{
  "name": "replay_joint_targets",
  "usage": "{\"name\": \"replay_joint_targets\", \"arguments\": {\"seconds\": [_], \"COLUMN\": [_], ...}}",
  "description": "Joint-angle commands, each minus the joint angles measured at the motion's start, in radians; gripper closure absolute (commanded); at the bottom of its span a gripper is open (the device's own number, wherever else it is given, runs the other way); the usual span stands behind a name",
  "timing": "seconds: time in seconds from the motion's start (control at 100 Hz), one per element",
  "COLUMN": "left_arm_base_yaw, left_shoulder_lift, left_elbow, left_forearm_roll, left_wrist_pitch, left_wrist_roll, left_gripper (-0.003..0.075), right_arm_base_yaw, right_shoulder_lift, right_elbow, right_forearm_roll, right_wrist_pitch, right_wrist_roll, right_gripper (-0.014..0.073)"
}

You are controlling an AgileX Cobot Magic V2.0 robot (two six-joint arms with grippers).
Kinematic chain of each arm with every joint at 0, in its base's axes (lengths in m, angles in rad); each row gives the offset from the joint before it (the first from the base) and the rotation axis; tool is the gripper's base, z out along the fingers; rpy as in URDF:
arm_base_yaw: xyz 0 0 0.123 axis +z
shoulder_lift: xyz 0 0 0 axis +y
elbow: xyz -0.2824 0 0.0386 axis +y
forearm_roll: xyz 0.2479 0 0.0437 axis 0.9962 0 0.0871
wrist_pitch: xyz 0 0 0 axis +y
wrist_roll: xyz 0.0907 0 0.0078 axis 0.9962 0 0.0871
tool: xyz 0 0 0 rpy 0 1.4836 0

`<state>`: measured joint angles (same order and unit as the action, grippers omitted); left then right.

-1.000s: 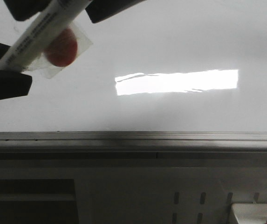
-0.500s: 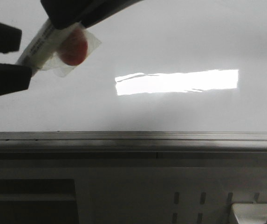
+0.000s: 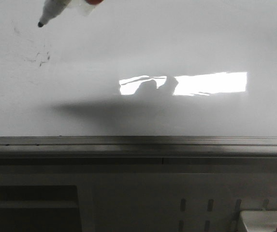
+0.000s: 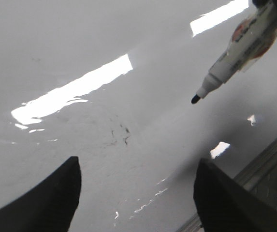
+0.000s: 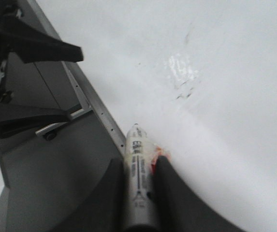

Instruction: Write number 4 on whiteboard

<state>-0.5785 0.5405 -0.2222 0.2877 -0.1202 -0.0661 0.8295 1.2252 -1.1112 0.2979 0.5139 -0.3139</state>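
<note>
Clamping marker — right gripper, left gripper open wide — empty

My front camera looks forward, close over the whiteboard and its grey bottom rail. My left wrist camera looks forward past my open left gripper at the board. My right wrist camera sights along the marker. All three share the faint smudges.
</note>
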Motion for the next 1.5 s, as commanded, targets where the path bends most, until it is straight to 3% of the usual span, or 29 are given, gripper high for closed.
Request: {"name": "replay_joint_targets", "arguments": {"seconds": [0.0, 0.22, 0.53, 0.83, 1.16, 1.49], "left_arm_base_yaw": [0.023, 0.104, 0.219, 0.223, 0.223, 0.223], "left_shoulder_lift": [-0.009, -0.009, -0.009, -0.009, -0.009, -0.009], "left_elbow": [-0.029, -0.029, -0.029, -0.029, -0.029, -0.029], "left_forearm_roll": [-0.042, -0.131, -0.148, -0.148, -0.147, -0.147], "left_wrist_pitch": [-0.048, -0.051, -0.090, -0.103, -0.103, -0.103], "left_wrist_roll": [-0.008, -0.008, -0.008, -0.008, -0.008, -0.008], "left_gripper": [0.0261, 0.0261, 0.0261, 0.0261, 0.0261, 0.0261], "right_arm_base_yaw": [-0.030, -0.066, -0.087, -0.086, -0.016, -0.101], "right_shoulder_lift": [0.021, 0.110, 0.194, 0.236, 0.236, 0.152], "right_elbow": [-0.092, -0.220, -0.263, -0.253, -0.181, -0.171], "right_forearm_roll": [-0.030, -0.101, -0.183, -0.204, -0.183, -0.227], "right_wrist_pitch": [-0.012, -0.015, -0.035, -0.008, -0.008, 0.125], "right_wrist_roll": [-0.008, -0.008, -0.008, -0.002, 0.025, 0.058], "right_gripper": [0.0655, 0.0655, 0.0655, 0.0655, 0.0655, 0.0655]}}
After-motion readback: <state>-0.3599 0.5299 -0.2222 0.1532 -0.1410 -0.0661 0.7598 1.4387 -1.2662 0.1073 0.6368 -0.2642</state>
